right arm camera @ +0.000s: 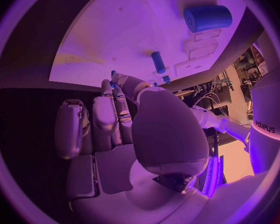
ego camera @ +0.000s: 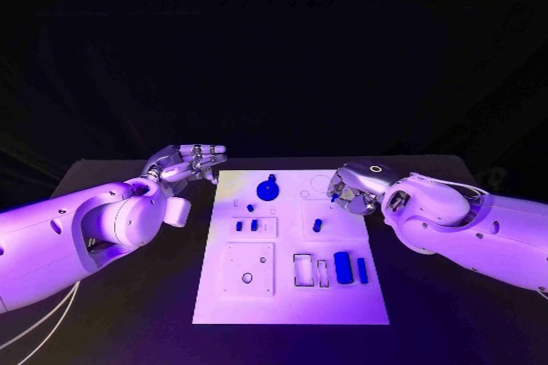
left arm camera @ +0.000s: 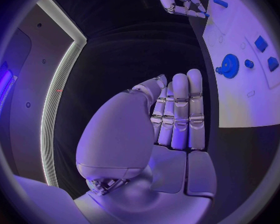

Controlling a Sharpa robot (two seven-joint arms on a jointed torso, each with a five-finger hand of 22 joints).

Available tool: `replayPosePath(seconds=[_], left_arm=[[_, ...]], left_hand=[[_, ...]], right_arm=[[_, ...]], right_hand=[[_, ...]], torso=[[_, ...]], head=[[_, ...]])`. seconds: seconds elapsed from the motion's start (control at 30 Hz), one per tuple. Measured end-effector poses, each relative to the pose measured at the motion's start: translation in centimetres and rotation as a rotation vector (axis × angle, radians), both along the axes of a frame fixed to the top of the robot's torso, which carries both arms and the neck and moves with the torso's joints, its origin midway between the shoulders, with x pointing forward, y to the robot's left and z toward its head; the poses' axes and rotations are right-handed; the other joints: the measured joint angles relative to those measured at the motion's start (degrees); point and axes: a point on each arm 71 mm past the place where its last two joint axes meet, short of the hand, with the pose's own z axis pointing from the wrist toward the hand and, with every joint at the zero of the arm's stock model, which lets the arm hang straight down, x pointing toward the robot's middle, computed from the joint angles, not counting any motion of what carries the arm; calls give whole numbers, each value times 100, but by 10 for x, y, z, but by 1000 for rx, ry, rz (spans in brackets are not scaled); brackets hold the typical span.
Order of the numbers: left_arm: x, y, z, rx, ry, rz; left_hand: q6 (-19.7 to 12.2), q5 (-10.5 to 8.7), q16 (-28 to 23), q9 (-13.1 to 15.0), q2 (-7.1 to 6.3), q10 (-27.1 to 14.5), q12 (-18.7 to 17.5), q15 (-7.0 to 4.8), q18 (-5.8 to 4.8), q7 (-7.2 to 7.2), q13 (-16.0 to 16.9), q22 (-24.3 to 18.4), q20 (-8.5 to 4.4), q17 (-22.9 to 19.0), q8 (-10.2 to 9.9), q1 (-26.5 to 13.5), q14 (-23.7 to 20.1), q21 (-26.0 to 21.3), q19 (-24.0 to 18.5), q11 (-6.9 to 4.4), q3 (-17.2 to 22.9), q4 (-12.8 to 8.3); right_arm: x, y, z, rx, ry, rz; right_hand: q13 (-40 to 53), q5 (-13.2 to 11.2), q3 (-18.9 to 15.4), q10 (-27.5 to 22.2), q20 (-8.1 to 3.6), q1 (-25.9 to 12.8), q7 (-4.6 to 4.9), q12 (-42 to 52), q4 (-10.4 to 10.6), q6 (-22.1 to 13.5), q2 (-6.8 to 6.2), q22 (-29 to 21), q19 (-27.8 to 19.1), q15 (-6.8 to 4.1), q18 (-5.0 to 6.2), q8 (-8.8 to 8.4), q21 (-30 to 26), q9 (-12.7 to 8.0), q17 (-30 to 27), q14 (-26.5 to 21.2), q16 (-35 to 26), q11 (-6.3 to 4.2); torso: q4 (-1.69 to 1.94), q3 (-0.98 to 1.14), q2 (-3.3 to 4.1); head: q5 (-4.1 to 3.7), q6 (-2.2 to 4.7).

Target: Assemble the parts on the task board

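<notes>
A white left arm reaches in over a black table (ego camera: 137,302). Its silver left hand (ego camera: 188,162) hovers just off the far left corner of the task board (ego camera: 291,298), fingers (left arm camera: 180,109) straight and pressed side by side, holding nothing.

The task board is a white rectangular plate lying flat in the middle of the table, with shallow recesses and small holes. On it, from left: two small blue parts (ego camera: 247,225) in a recess, a round blue gear (ego camera: 268,192) near the far edge, a short blue peg (ego camera: 317,223), then a thick blue cylinder (ego camera: 343,267) beside a thin blue bar (ego camera: 363,270).

The right hand (ego camera: 352,192) hangs over the board's far right corner, fingers (right arm camera: 109,114) lightly curled; they pinch a small blue peg.
</notes>
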Motion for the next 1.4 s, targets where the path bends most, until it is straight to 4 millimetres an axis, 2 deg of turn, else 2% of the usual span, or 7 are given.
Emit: replayPosePath(seconds=[0.2,0.37,0.53,0.87,1.17,1.4], left_arm=[[1,-1,0,5,-3,-6],[1,-4,0,6,-5,-15],[0,-7,0,4,-7,-26],[0,-13,0,2,-5,-46],[-1,-15,0,-1,-5,-59],[-1,-17,0,-2,-4,-65]], left_hand=[[-20,0,0,0,0,-2,22,19,-2,20,-1,-5,0,0,0,0,-20,-24,0,2,0,0],[-20,0,0,0,0,-2,22,20,-2,19,-1,-5,0,0,0,0,-19,-24,0,2,0,0],[-20,0,0,0,0,-1,22,19,-1,19,5,-5,0,-7,0,0,-19,-24,0,1,0,0],[-19,0,0,1,0,-19,22,20,-2,19,4,-10,20,-7,0,0,-20,-24,-21,19,-16,-16],[-41,0,0,-5,0,-42,22,20,-1,40,9,-9,21,-11,0,0,-20,-24,-20,0,-16,-16],[-41,0,0,-4,0,-42,22,20,-1,40,9,-9,20,-11,0,0,-19,-24,-20,1,-16,-15]], right_arm=[[-16,13,10,51,3,46],[-35,40,15,96,16,122],[-49,67,15,129,38,194],[-67,110,-12,155,112,276],[-72,124,-31,154,157,293],[-74,131,-42,153,180,303]], right_hand=[[0,44,29,0,0,0,0,-8,0,0,0,0,0,0,0,0,0,7,8,0,22,0],[0,44,30,0,0,0,0,-23,-1,0,0,-1,0,0,1,0,0,12,8,0,21,0],[0,44,62,0,0,0,0,-44,-33,0,0,-1,0,0,0,-1,0,13,8,0,20,0],[0,68,108,0,0,0,20,-71,-80,-21,0,-1,0,0,1,-1,0,20,-4,0,20,0],[0,77,124,0,0,-2,20,-49,-96,-21,-2,-2,-1,0,1,-1,23,20,-6,0,19,0],[1,77,124,0,0,-5,19,-49,-96,-21,0,-2,-1,0,1,-1,37,24,-6,0,19,0]], torso=[[-1,3,1],[1,7,5],[2,7,9],[2,0,10],[5,-1,12],[1,-3,11]], head=[[19,5],[69,-4],[151,-43],[330,-132],[466,-157],[534,-198]])
